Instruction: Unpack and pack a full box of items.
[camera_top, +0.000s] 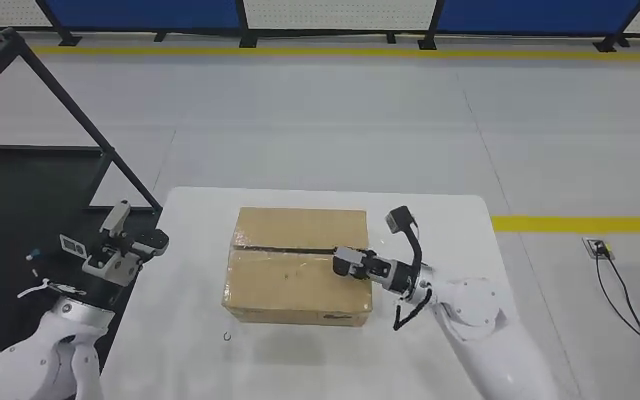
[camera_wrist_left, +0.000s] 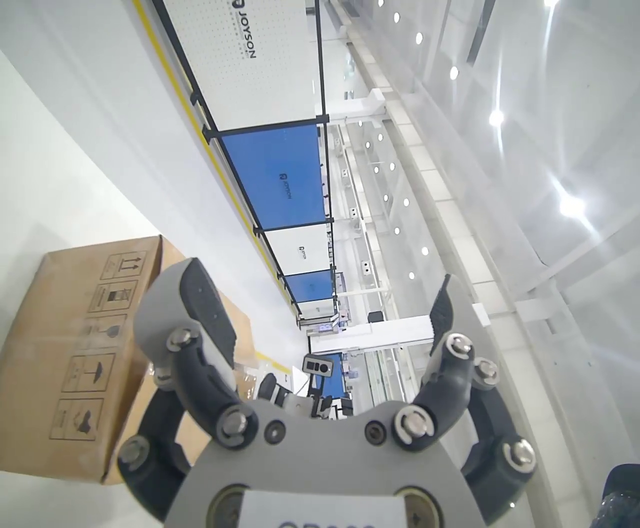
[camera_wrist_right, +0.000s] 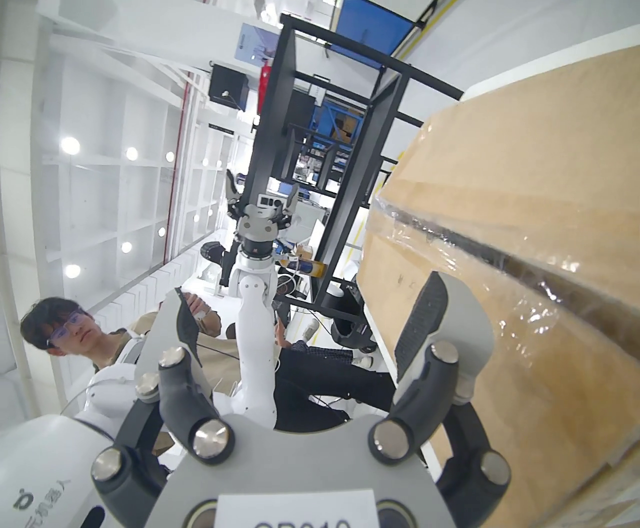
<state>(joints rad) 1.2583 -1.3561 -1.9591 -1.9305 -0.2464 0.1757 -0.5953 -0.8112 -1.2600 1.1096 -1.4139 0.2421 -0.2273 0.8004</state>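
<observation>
Box (camera_top: 300, 265) sits shut in the middle of the desk (camera_top: 190, 320), tape (camera_wrist_right: 440, 237) shining along its top. My right claw (camera_wrist_right: 307, 295) is spread wide and empty over the box's right end, right by that tape, one finger (camera_wrist_right: 422, 310) just beside the cardboard. My left claw (camera_wrist_left: 320, 275) hangs released too, well off the box's left side, at the desk's edge.

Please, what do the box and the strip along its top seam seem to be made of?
The box: cardboard, matt brown, judged by its dull fibrous faces and folded flaps. The strip along its seam: probably clear plastic tape, glossy; it wrinkles and glints, and the cardboard shows through it.
</observation>
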